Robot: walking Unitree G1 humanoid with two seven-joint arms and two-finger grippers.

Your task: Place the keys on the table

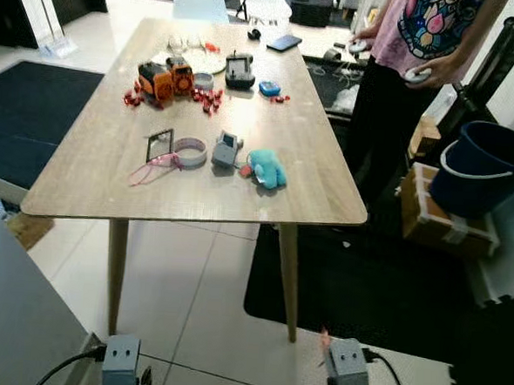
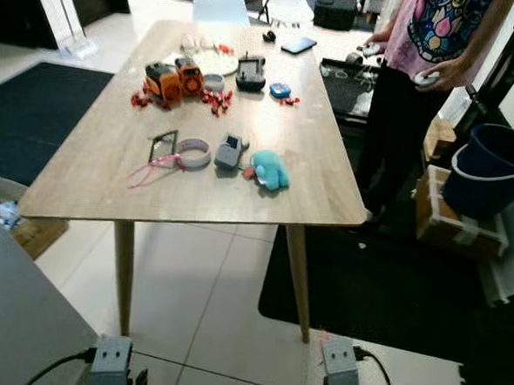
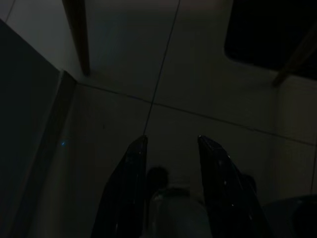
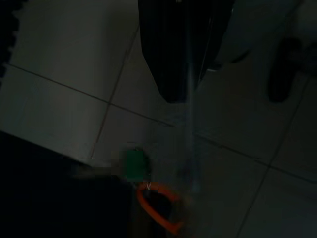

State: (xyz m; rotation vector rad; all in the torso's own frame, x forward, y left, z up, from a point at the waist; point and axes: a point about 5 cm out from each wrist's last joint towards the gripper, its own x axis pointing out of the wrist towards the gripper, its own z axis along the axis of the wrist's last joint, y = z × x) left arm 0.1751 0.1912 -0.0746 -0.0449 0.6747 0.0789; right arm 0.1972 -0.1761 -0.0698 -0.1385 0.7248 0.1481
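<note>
The keys show in the dim right wrist view as a blurred bunch with a green tag and an orange ring. They dangle on a pale strap over the tiled floor. My right gripper is shut on that strap and hangs low at my right side, its wrist in front of the table's near edge. The wooden table stands ahead, above both arms. My left gripper hangs idle over the floor, open with nothing between its fingers.
On the table lie an orange toy truck, a teal plush, a tape roll, a grey gadget and a phone. A person stands at its far right. A blue bucket and a cardboard box sit on the right.
</note>
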